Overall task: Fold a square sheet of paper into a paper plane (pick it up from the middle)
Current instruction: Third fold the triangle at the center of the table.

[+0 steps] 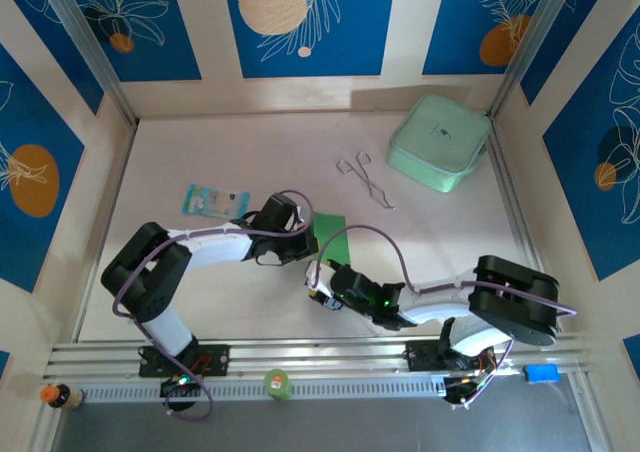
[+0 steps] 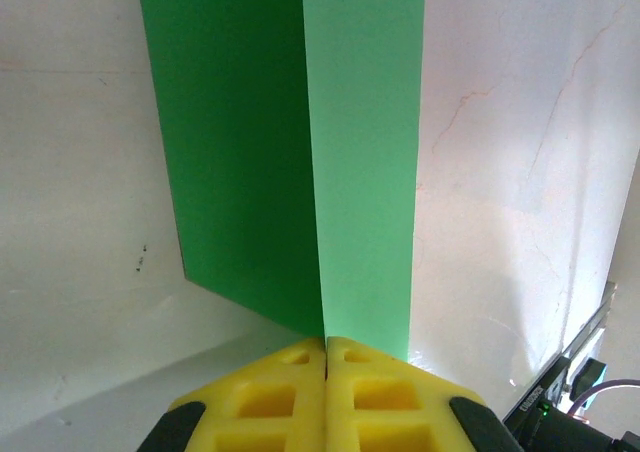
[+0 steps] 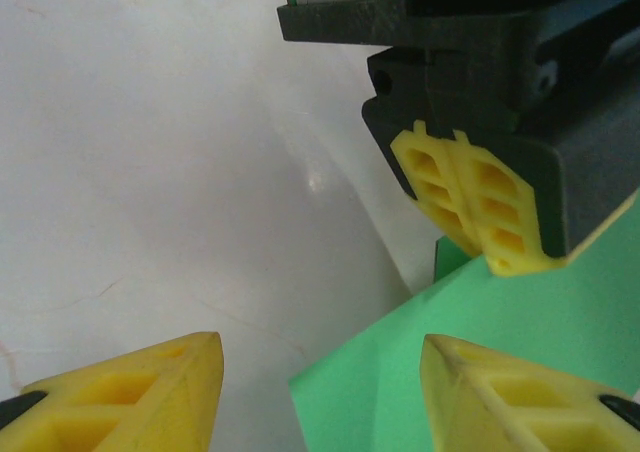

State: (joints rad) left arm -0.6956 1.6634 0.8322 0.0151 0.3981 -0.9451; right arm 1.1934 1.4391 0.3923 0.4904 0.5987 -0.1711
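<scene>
One centre crease so far, I judge: my left pincer (image 2: 326,346) pinches the square sheet of paper (image 2: 250,152); right pincer (image 3: 320,344) spread at its corner; nose folds remain.

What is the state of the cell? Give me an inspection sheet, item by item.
Surface: pale table, faint veining, no spills seen.
Job's things: square sheet of paper, bright green, creased down its middle; no finished plane yet.
Clutter: light-blue packet, metal tweezers and mint-green box, all apart from the sheet.
Grippers: left gripper, jaws shut on the sheet's crease; right gripper, jaws open beside the sheet's corner.
Cables: purple cables loop along both arms.
Surroundings: blue floral wall panels; metal rail at the near edge.
</scene>
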